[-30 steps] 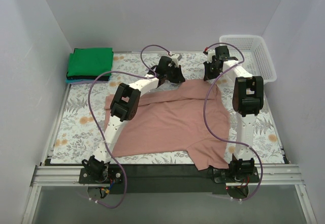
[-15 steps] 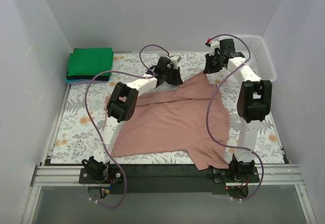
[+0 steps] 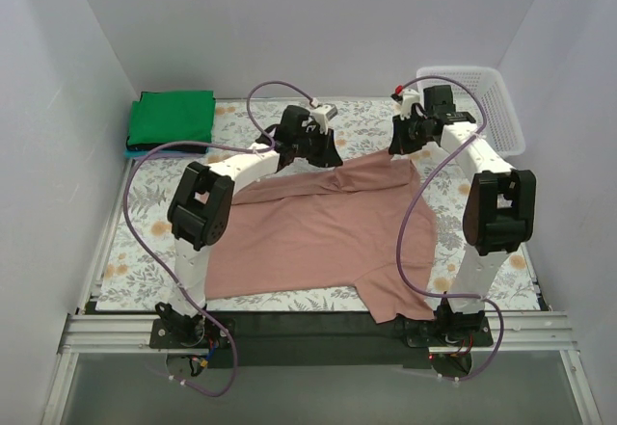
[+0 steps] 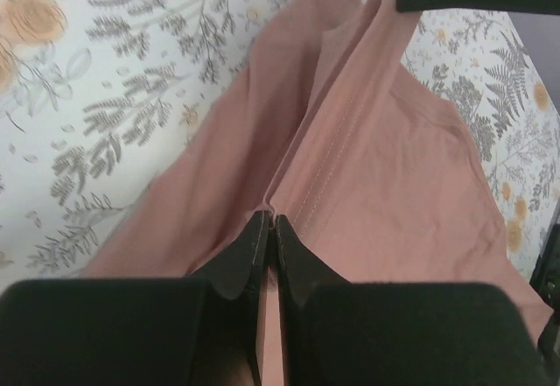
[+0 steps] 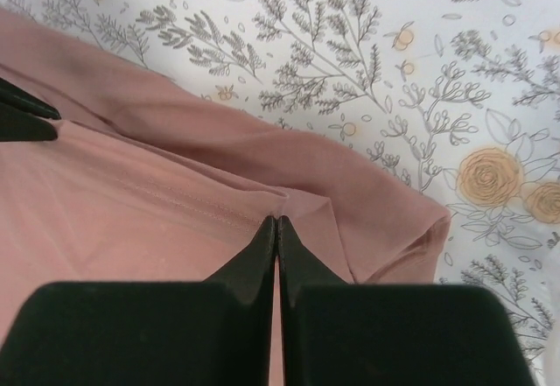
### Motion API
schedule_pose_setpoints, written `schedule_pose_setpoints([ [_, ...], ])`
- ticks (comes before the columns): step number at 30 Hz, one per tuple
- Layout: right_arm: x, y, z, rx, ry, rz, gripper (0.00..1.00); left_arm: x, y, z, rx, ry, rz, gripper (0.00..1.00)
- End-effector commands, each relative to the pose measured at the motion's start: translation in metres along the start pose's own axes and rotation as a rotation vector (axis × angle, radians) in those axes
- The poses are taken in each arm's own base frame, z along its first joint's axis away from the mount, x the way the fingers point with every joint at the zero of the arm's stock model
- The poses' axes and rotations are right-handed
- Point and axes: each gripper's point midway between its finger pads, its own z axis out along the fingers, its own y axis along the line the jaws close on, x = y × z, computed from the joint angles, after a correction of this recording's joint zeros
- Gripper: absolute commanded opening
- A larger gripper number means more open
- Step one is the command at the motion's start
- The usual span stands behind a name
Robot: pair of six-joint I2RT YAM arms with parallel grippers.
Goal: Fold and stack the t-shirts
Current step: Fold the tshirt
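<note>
A dusty pink-brown t-shirt (image 3: 318,232) lies spread over the middle of the floral cloth, one sleeve hanging off the near edge. My left gripper (image 3: 313,151) is shut on its far hem (image 4: 302,189), pinching the stitched edge between the fingertips. My right gripper (image 3: 410,147) is shut on the same hem at the shirt's far right corner (image 5: 289,202). The hem runs taut between the two grippers. A folded bright green t-shirt (image 3: 172,118) tops a small stack at the far left corner, with a light blue one under it.
A white mesh basket (image 3: 501,117) stands at the far right behind the right arm. White walls close in the left, back and right. Purple cables loop above both arms. A black bar (image 3: 289,324) runs along the near edge.
Both grippers have lifted the shirt's far hem higher. The left arm has swung left; the right forearm has shifted right.
</note>
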Motion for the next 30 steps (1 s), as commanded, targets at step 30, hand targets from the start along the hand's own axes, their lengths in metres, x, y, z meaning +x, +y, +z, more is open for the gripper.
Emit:
schedule_pose_setpoints([
  [30, 0.092, 0.029, -0.049, -0.003, 0.108, -0.106, 0.01, 0.109, -0.074, -0.040, 0.149, 0.244, 0.043, 0.00],
])
